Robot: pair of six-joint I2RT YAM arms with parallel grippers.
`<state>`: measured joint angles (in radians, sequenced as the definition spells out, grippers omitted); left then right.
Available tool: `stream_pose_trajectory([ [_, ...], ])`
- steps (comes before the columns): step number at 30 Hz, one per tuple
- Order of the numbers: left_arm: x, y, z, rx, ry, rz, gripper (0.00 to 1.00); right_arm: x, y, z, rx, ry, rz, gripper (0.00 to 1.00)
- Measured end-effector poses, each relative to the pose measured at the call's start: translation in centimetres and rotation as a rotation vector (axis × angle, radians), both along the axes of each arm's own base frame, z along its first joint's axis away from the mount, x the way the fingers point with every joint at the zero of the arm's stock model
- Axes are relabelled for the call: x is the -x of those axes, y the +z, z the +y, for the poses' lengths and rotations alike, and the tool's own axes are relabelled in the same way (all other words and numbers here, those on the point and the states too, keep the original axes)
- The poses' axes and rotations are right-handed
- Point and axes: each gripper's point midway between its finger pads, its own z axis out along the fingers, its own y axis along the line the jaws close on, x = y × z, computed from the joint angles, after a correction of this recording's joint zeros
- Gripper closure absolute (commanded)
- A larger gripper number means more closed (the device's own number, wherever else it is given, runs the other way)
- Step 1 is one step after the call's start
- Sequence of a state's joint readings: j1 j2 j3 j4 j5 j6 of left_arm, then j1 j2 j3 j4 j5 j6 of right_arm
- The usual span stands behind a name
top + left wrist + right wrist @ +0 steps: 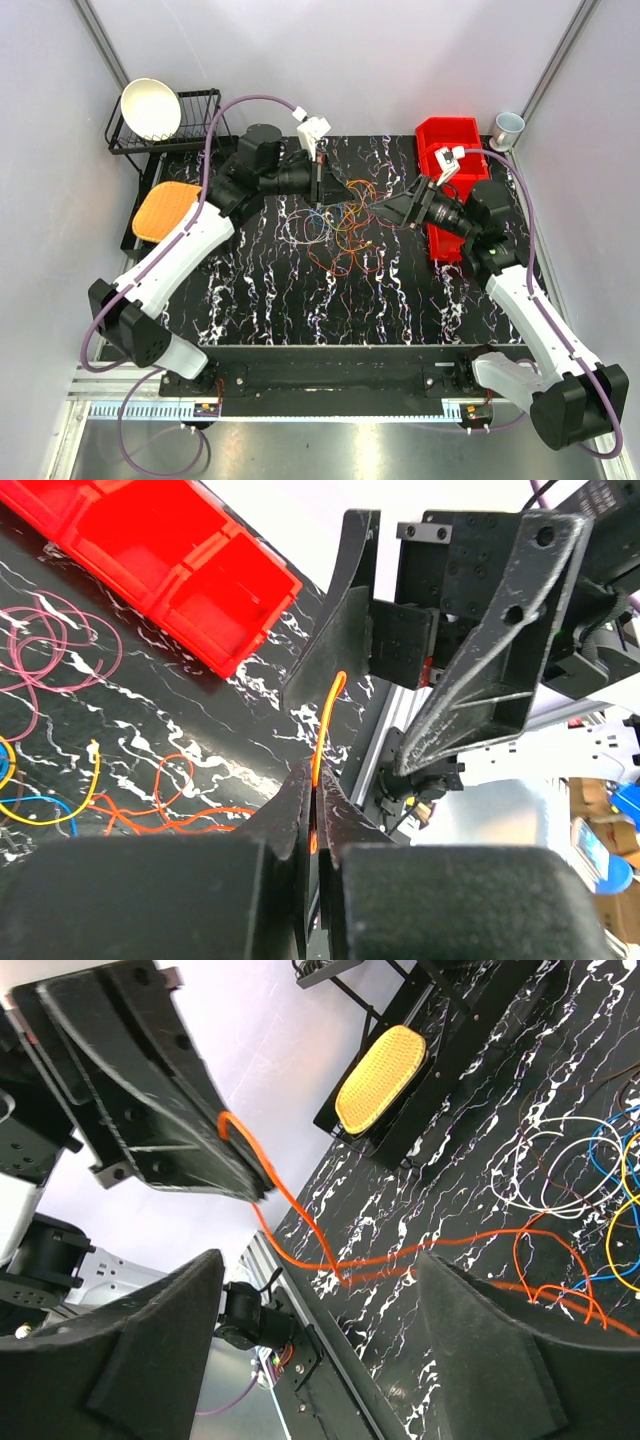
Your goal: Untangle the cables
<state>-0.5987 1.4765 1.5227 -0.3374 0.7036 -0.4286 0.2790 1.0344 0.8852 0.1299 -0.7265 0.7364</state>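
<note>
Here, the left gripper (316, 780) is pressed together on a single orange cable (325, 725), which rises out of the pinch in a short upward curve. In the right wrist view that same cable runs from the pinch down to the bench (260, 300) and trails away toward the rest of the wires. The right gripper (320, 1255) faces the left one at close range with its 2 fingers spread wide. The orange cable passes between them, and neither finger visibly touches it.

The cables (335, 225) lie in loose overlapping loops at the middle of the black marbled bench, just below and between the 2 grippers. Orange, yellow, blue and purple strands can be told apart, and they cross one another in 1 tangle.

A red bin (445, 150) stands at the far right of the bench, partly behind the right arm. A yellow-orange sponge (165, 210) sits at the left edge. Behind it is a black dish rack (200, 125) holding a white bowl (150, 108). A mug (508, 127) stands in the far right corner.
</note>
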Motion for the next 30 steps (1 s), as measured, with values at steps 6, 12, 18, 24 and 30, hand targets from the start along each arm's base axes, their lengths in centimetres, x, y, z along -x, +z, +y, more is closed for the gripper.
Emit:
stream_pose_trajectory([
  [6,0.0,-1.6,-1.2,-0.018,-0.024,0.045,1.0,0.1,-0.1,0.1,0.005,0.005,-0.005,0.69],
  [12,0.1,-2.3,-1.9,-0.025,-0.038,0.057,0.01,0.2,-0.2,0.3,0.006,0.01,0.005,1.0],
  [18,-1.3,-4.0,-1.2,-0.075,0.061,0.044,0.01,-0.1,-0.3,0.1,0.027,-0.021,0.03,1.0],
  [24,-0.3,-9.7,1.3,-0.175,0.15,0.094,0.01,-0.8,0.7,-0.8,0.056,-0.1,0.029,1.0],
  [30,1.1,-12.0,2.8,-0.21,0.188,0.095,0.01,-1.1,2.2,-1.2,0.066,-0.132,0.007,1.0],
])
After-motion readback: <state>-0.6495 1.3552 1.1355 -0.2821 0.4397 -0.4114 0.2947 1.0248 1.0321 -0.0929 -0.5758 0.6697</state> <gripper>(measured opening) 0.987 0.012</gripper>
